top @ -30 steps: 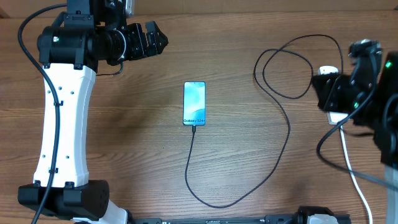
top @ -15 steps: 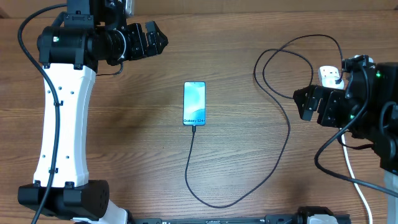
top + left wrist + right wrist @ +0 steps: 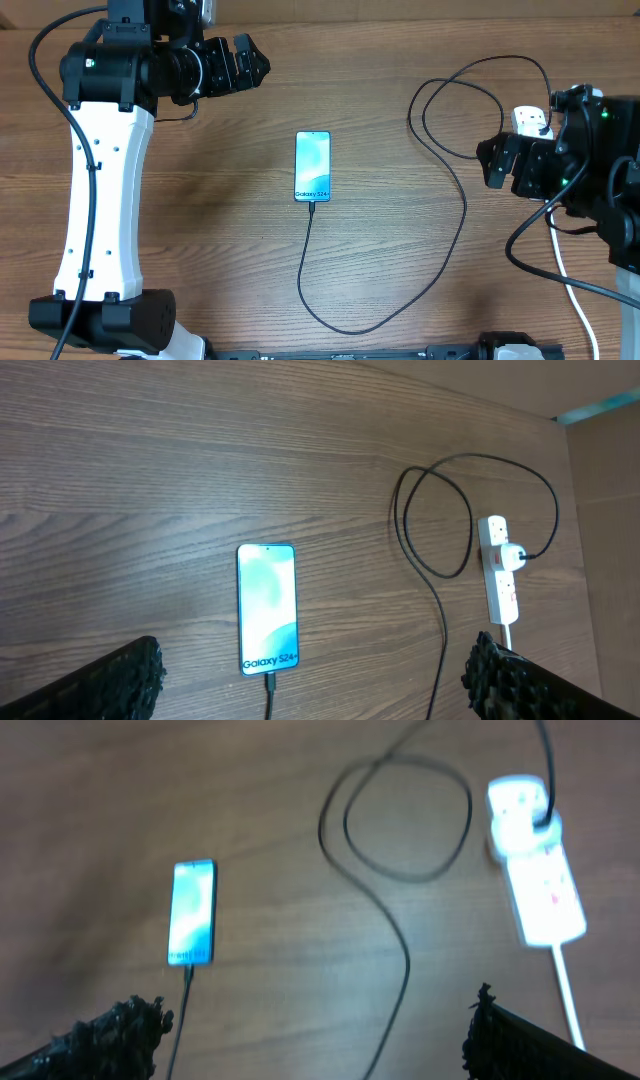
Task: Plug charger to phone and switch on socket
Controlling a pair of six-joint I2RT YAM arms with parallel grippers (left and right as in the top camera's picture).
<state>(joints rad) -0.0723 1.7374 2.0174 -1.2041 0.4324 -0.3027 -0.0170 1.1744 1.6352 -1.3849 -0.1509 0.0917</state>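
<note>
The phone [image 3: 312, 166] lies flat mid-table with its light blue screen lit, and it also shows as the phone [image 3: 267, 607] and the blurred phone [image 3: 192, 912]. The charger [image 3: 463, 205] runs from the phone's near edge, loops across the table and ends in a black plug seated in the socket [image 3: 528, 120]. The white socket [image 3: 498, 567] lies at the right; in the overhead view my right arm covers most of it. My right gripper [image 3: 488, 165] hovers open just left of the socket, empty. My left gripper [image 3: 255, 60] is open and empty at the far left, well away from the phone.
A white cord [image 3: 565, 280] trails from the socket toward the front right edge. The charger's loops [image 3: 455, 105] lie between phone and socket. The left arm's white body [image 3: 100, 190] stands along the left side.
My right gripper has opened and shifted slightly toward the front, uncovering more of the socket's far end. The left arm, phone and charger have not moved.
</note>
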